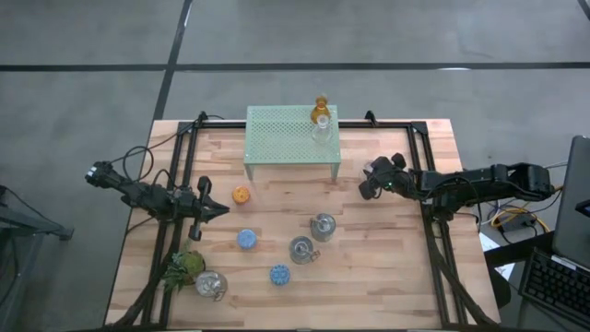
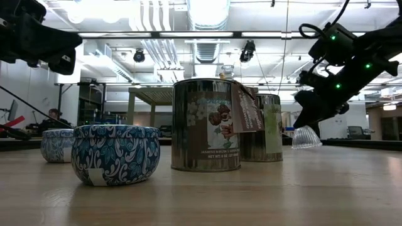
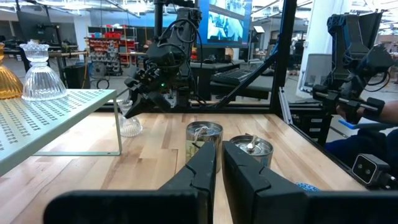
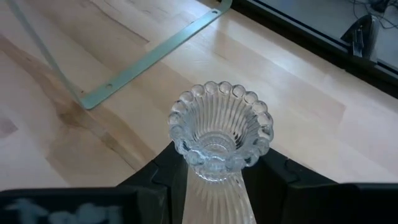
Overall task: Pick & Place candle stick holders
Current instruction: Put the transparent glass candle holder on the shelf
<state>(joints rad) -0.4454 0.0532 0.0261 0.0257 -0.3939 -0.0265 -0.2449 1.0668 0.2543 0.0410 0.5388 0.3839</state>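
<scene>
High view first: your right gripper (image 1: 371,181) sits just beside the front right leg of the pale-green mesh stand (image 1: 291,135), where an amber holder (image 1: 321,109) and a clear glass holder (image 1: 322,128) already stand on top, so the stand looks like the drop-off. The other holders wait on the table (image 1: 387,277): one orange (image 1: 241,195), two blue (image 1: 247,239), three silvery tins (image 1: 323,226). Your left gripper (image 1: 214,209) waits near the orange one, beside the plant (image 1: 182,267).

Low view: the right gripper holds a second clear glass holder (image 2: 306,137) tilted, with its ribbed end pointing down and still on the table, only just gripped. A blue holder (image 2: 114,154) and a tin (image 2: 206,125) stand nearest the camera.

Left wrist view: your left jaws are almost closed, only a thin gap, and hold nothing; they point toward two tins (image 3: 204,138). Farther off, the right arm has the clear holder (image 3: 130,124) low beside the stand's leg.

Right wrist view: the right jaws are clamped on the narrow stem of the clear holder (image 4: 220,131), one finger on each side, below its beaded cup; I judge that grip keeps the flared cup from slipping through.
</scene>
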